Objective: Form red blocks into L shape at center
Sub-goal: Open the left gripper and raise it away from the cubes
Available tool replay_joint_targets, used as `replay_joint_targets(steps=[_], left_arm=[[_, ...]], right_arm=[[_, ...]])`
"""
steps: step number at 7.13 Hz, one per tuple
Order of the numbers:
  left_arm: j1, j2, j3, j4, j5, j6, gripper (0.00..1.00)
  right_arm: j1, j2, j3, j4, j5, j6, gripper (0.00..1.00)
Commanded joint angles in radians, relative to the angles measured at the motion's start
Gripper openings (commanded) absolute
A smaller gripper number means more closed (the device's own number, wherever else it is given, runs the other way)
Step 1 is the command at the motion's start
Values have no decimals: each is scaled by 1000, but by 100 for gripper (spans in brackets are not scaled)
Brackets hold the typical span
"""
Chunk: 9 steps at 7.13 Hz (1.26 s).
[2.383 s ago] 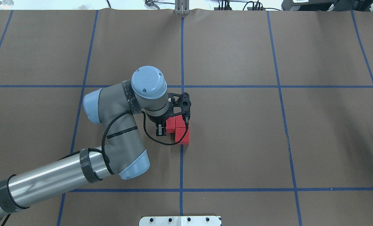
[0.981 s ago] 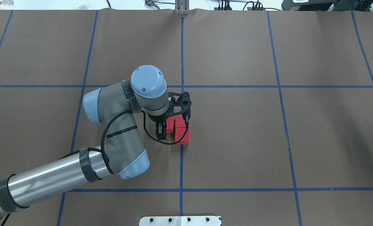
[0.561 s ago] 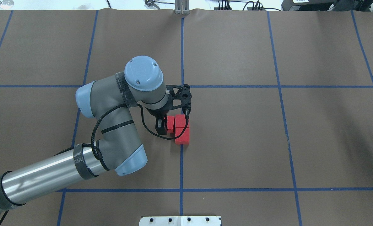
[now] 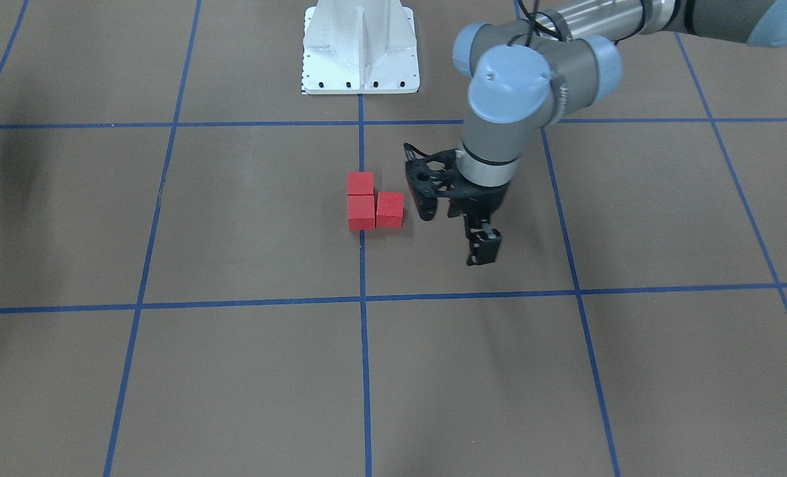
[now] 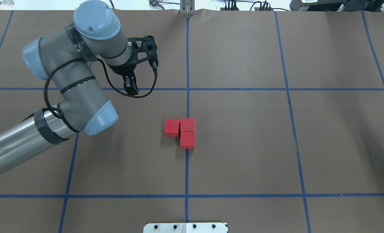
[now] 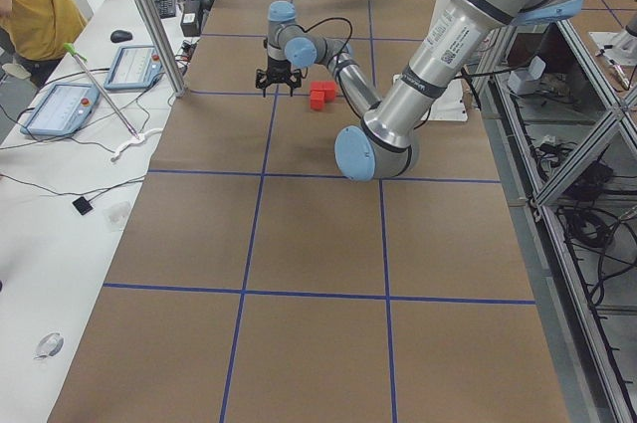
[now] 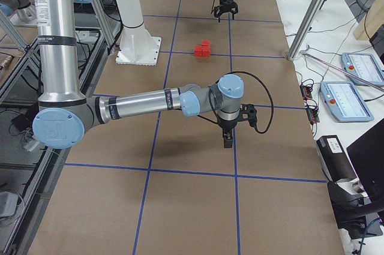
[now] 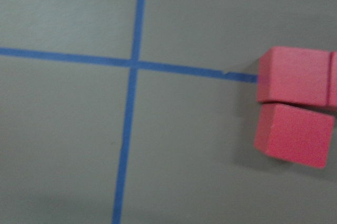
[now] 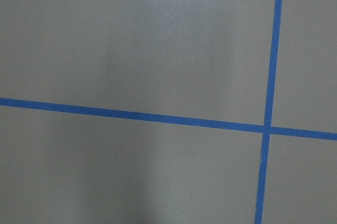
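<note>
Three red blocks lie together at the center, touching in an L. Two of them [image 5: 187, 124] [image 5: 187, 140] sit in a row on the vertical blue tape line [image 5: 186, 168]. The third [image 5: 172, 127] sits to the left of the far one, slightly turned. They also show in the front-facing view [image 4: 361, 212] and at the right edge of the left wrist view [image 8: 292, 134]. My left gripper [image 5: 131, 88] [image 4: 483, 255] is open and empty, raised and well off to the far left of the blocks. My right gripper [image 7: 228, 141] hangs over the table's right end; I cannot tell whether it is open.
The white robot base plate [image 5: 185, 227] [image 4: 360, 46] sits at the near table edge. A metal post [image 5: 187, 8] stands at the far edge. A person in yellow [image 6: 35, 5] and tablets [image 6: 60, 105] are beside the table.
My left gripper has let go of the left block, risen and swung away to the far left. The three blocks stay in place on the tape line.
</note>
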Motion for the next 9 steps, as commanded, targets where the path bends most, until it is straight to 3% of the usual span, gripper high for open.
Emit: replay_joint_targets(steps=[1, 4, 5, 7, 9], left_arm=[[-201, 120, 4, 4, -101, -2, 100], [-445, 353, 53, -8, -179, -86, 100], [-537, 396, 108, -9, -170, -102, 100], [-761, 450, 127, 4, -183, -103, 100], [-838, 562, 117, -15, -281, -82, 100]], right_arm=[[87, -44, 5, -11, 16, -115, 100], [144, -103, 5, -11, 16, -234, 100], [161, -121, 4, -11, 18, -262, 100], [161, -124, -2, -11, 25, -252, 100], [160, -123, -5, -9, 25, -250, 100]])
